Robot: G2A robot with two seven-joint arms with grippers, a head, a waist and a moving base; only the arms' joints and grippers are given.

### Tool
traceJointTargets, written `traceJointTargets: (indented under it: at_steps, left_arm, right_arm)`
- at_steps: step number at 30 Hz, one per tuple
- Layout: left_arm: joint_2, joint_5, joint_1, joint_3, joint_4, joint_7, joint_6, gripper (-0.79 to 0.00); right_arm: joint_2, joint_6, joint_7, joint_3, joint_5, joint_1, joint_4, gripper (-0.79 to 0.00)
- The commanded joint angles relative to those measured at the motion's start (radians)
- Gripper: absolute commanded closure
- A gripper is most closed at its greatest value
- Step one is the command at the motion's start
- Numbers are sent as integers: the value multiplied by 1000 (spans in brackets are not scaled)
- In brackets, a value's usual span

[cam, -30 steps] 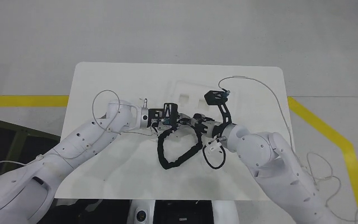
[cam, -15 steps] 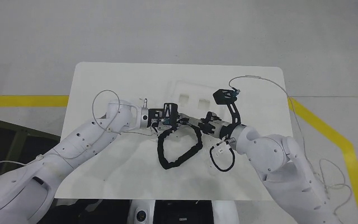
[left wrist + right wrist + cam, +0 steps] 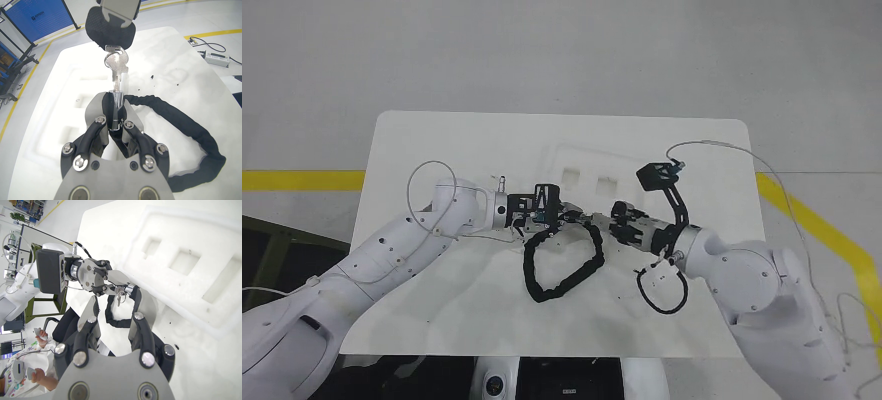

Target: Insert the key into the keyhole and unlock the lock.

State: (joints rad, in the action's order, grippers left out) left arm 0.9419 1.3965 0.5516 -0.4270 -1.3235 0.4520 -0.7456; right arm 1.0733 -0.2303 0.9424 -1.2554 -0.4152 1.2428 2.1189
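Observation:
My left gripper (image 3: 114, 100) is shut on the chrome cylinder of the lock (image 3: 116, 106), holding it well above the white table. A silver key (image 3: 118, 64) stands with its blade in the keyhole, and a second key hangs on the same ring. The lock's black sleeved cable (image 3: 185, 130) loops over the table toward the front (image 3: 562, 268). My right gripper (image 3: 116, 298) is open a short way from the key (image 3: 119, 294), its fingers apart on either side and not touching it. In the top view it (image 3: 602, 218) sits to the right of the left gripper (image 3: 542, 205).
A white foam tray (image 3: 587, 168) with rectangular recesses lies just behind the grippers (image 3: 189, 262). A few black crumbs (image 3: 151, 76) dot the table. The table's front edge is near the cable loop. A grey wire (image 3: 722, 150) arcs over the right rear.
My right arm has drawn back to the right, away from the lock, leaving the key in the keyhole. The left gripper and the lock have stayed put.

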Motion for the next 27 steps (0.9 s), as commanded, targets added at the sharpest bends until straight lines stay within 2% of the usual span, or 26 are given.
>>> traceJointTargets:
  at_steps: [1, 3, 5, 6, 10, 16, 19, 22, 27]
  left_arm:
    - [0, -10, 9, -7, -9, -14, -11, 0]
    - [0, -10, 6, -15, -12, -23, -55, 0]
    - [1, -16, -1, -21, -10, -33, -113, 0]
    - [3, -17, -7, -20, -7, -38, -151, 0]
    - [15, -12, -45, -19, 15, -52, -267, 0]
    - [20, -38, -129, 62, 57, -12, -267, 0]
    - [18, -79, -190, 147, 74, 27, -267, 0]
    - [17, -125, -266, 257, 88, 52, -267, 0]
    - [20, -182, -268, 257, 71, -15, -267, 0]
  right_arm:
    - [-4, 38, 4, -26, 14, 12, 1, -422]
    - [-8, 92, 6, -54, 32, 26, 7, -634]
    - [-12, 147, 4, -86, 49, 43, 5, -763]
    - [-15, 174, 1, -103, 53, 51, 4, -785]
    - [-25, 319, 5, -155, 71, 85, -9, -785]
    - [-38, 586, 41, -174, 59, 100, -29, -785]
    - [-43, 702, 39, -163, 23, 94, -44, -785]
    - [-45, 776, 15, -140, -35, 85, -60, -785]
    - [-43, 875, -84, -101, -126, 66, -83, -785]
